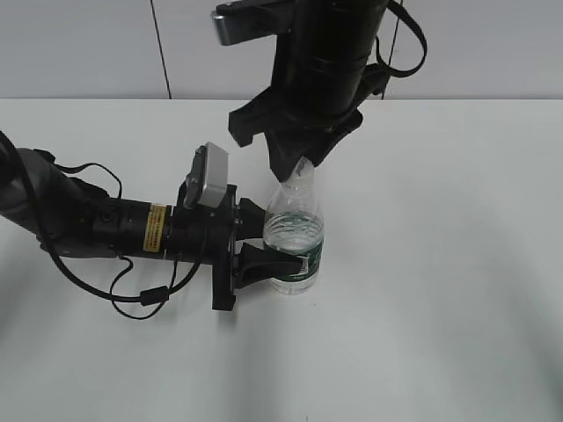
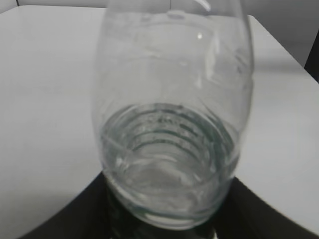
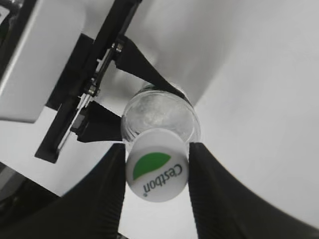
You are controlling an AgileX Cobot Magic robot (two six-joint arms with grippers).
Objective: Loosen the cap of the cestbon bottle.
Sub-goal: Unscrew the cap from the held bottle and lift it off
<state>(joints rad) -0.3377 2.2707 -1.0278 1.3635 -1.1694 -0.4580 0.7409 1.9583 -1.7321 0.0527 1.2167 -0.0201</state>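
While upright, cap (image 3: 156,172) sits between right fingers (image 3: 110,184).

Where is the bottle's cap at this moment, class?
In the right wrist view the cap sits low and central atop the cestbon bottle, between the right gripper fingers; the left gripper clamps the bottle's body.

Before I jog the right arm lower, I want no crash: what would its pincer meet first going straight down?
The right pincer already flanks the cap; going on, its fingers would probably meet the cestbon bottle shoulder first, then the left pincer holding the body.
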